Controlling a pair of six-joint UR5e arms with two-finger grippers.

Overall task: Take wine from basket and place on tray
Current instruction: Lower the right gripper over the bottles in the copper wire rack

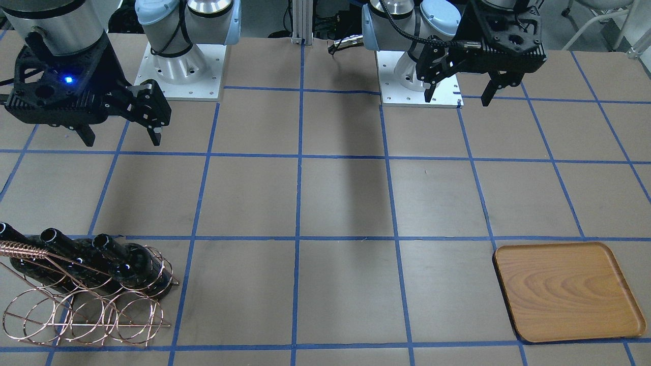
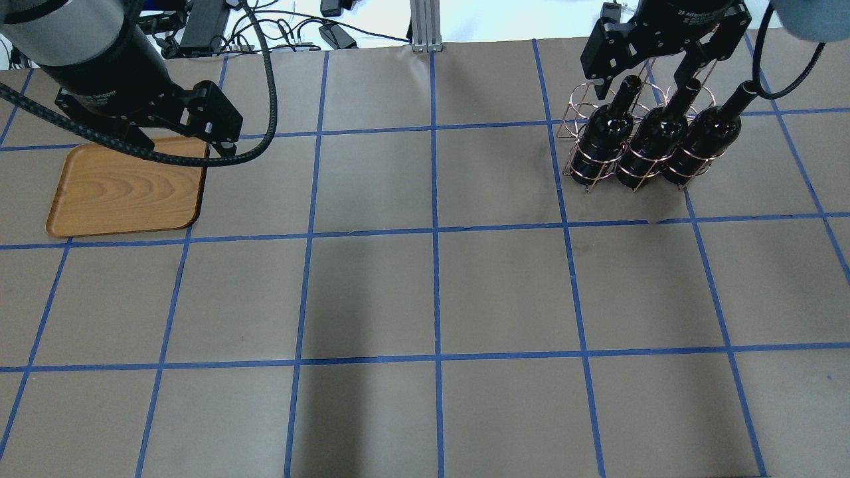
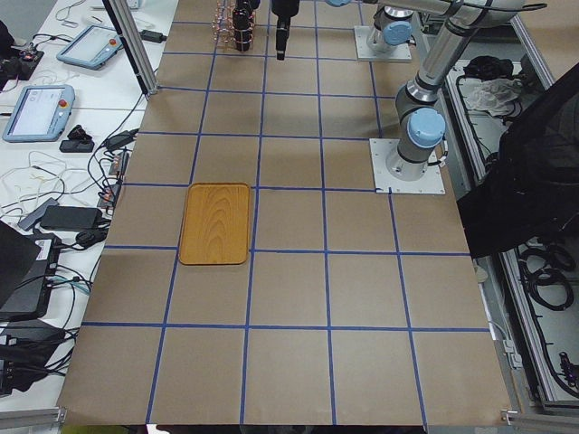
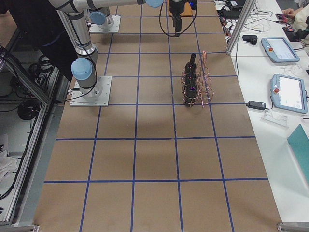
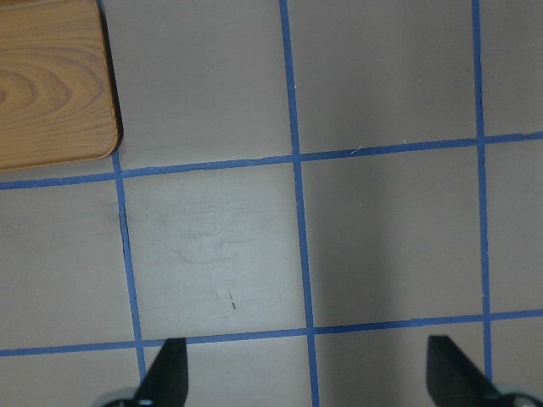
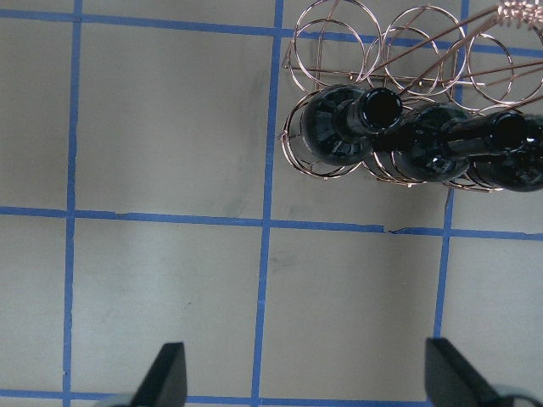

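Observation:
Three dark glass wine bottles (image 2: 654, 129) stand in the near row of the copper wire basket (image 2: 576, 105), at the table's far right in the overhead view. They also show in the front view (image 1: 129, 264) with the basket (image 1: 86, 315), and in the right wrist view (image 6: 339, 131). My right gripper (image 2: 654, 73) hangs open and empty, high above and just on the robot's side of them. The wooden tray (image 2: 126, 192) lies at the far left, bare. My left gripper (image 2: 186, 146) hangs open and empty above bare table, on the robot's side of the tray.
The table is brown paper with a blue tape grid. The two arm bases (image 1: 178, 66) stand at the robot's edge. A metal post (image 2: 425, 26) stands at the far edge in the overhead view. Cables and pendants lie beyond the table.

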